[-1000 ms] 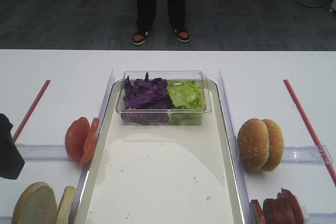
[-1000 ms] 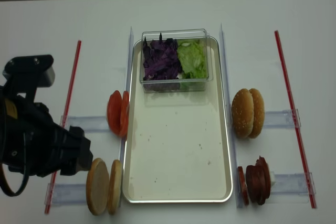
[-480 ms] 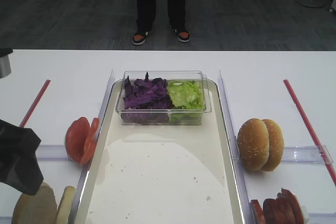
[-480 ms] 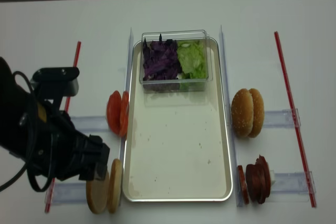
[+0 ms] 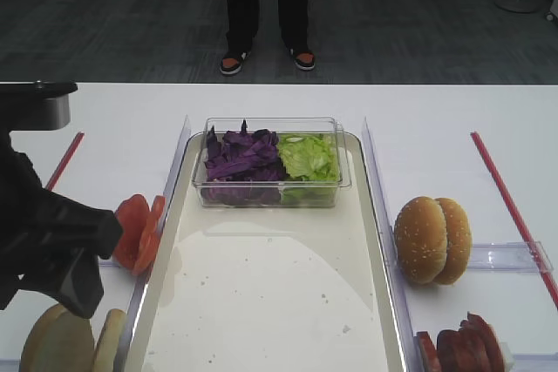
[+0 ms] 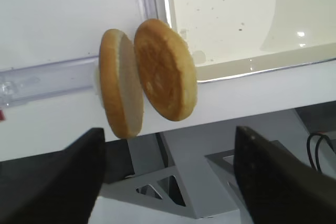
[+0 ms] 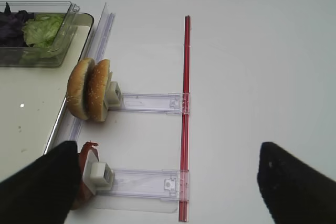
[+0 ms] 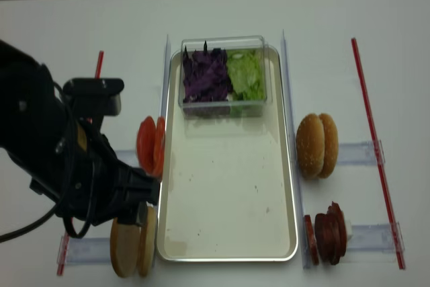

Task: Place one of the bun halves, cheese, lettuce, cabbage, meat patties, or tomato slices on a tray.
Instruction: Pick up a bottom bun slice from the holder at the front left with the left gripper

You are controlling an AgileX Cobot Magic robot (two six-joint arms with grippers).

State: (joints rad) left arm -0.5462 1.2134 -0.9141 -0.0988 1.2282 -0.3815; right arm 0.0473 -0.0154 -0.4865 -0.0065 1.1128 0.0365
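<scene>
Two bun halves (image 6: 149, 74) stand on edge in a clear holder just left of the tray (image 8: 228, 186), at its near corner. My left gripper (image 6: 168, 182) hangs open over them, its dark fingers (image 6: 52, 182) wide apart and empty. Its black arm (image 8: 67, 159) covers their tops in the overhead view. Tomato slices (image 8: 151, 144) stand further along the tray's left rim. Cabbage (image 8: 207, 75) and lettuce (image 8: 245, 75) fill a clear tub at the tray's far end. Meat patties (image 8: 328, 230) stand at the right. My right gripper (image 7: 170, 192) is open beside them. Cheese is out of view.
Sesame buns (image 8: 317, 144) stand on edge right of the tray. Red strips (image 8: 373, 139) run along both sides of the table, with clear plastic rails (image 7: 147, 100) across them. A person's legs (image 5: 266, 6) stand beyond the far edge.
My left arm has swung in from the table's left edge toward the tray and now sits over the bun halves. Nothing else has moved.
</scene>
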